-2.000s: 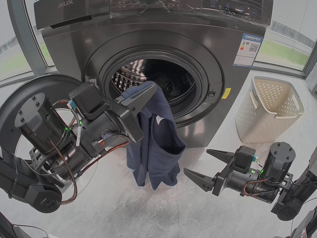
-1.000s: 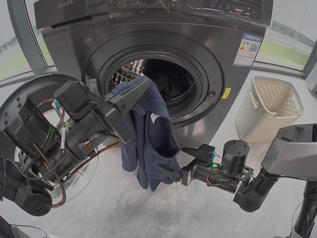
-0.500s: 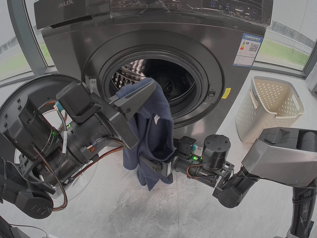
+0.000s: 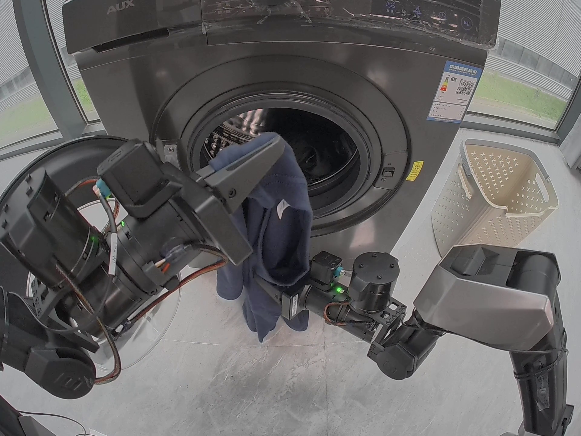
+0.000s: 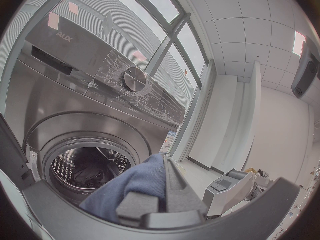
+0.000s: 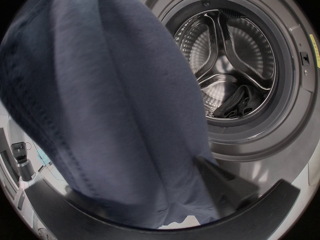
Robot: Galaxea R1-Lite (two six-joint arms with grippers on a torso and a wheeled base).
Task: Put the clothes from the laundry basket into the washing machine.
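Grey marble-look floor [image 4: 242, 389] runs across the btm of the head view, w/ the washing machine [image 4: 151, 92] filling the upper half. Its round door [image 4: 72, 158] is swung open at mid-left. The drum [image 6: 233, 50] is open, w/ a dark garment [image 6: 236, 104] lying low inside it. L gripper [image 4: 266, 152] sits left of ctr, just in front of the drum mouth, clenched on the top edge of a navy garment [image 4: 284, 237]. The cloth drapes over its fingers and hangs straight down past the drum's lower rim, clear of the floor. R gripper [image 4: 275, 295] comes in from lower right and is pushed into the hanging lower part of the navy garment. In the R wrist view its jaws stand apart w/ cloth bunched between them, not clamped. Laundry basket [image 4: 484, 213], cream plastic w/ perforated walls, stands on the floor at mid-right, beside the machine's right front corner and well apart from both grippers.
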